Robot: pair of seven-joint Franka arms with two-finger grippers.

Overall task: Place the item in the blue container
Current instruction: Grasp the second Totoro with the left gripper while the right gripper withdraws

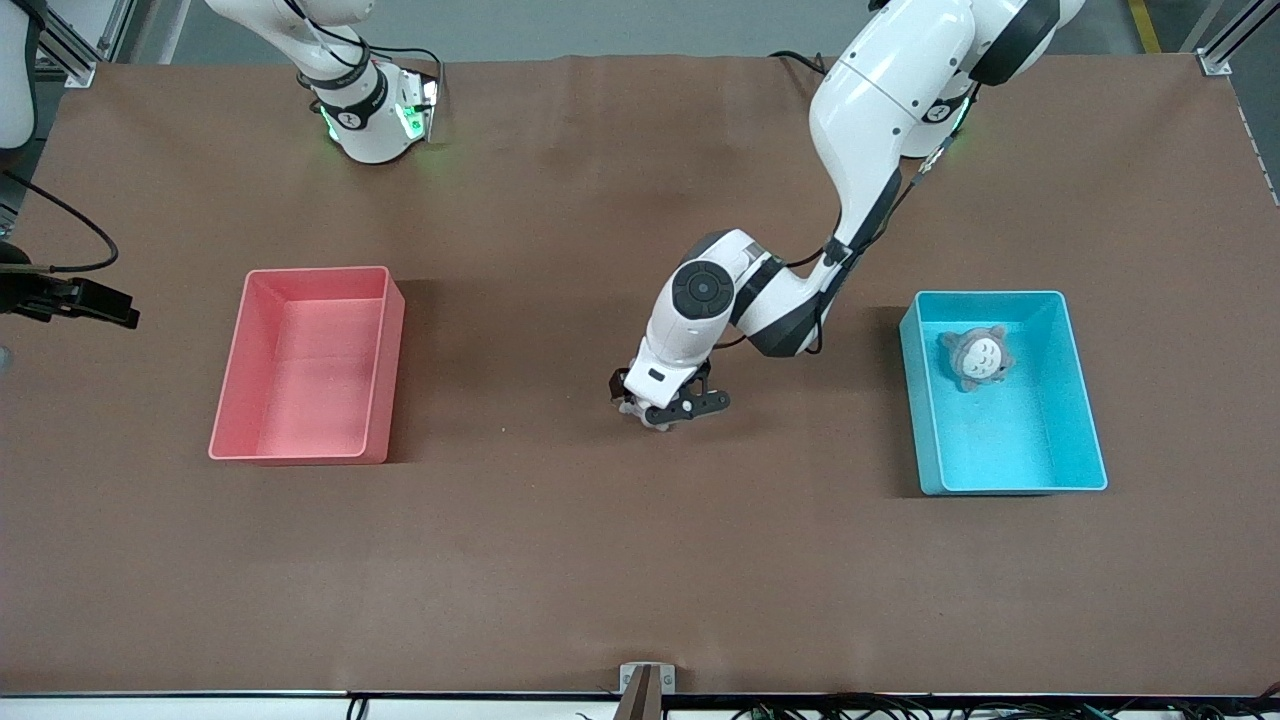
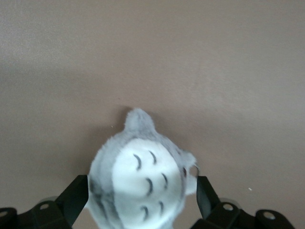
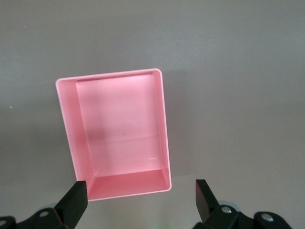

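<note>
The left gripper [image 1: 668, 408] is low on the worktop [image 1: 600, 560], fingers apart around a grey plush toy [image 2: 140, 183]. At three o'clock, the blue container [image 1: 1085, 400] holds another plush toy [image 1: 977, 358]. The right gripper [image 3: 140, 202] hangs open over the pink bin [image 1: 395, 330].

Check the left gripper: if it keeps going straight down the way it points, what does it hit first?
The grey-and-white plush toy. The left gripper points down at the table mid-way between the bins, open, with the plush between its fingers. Whether the pads already touch it is unclear.
</note>
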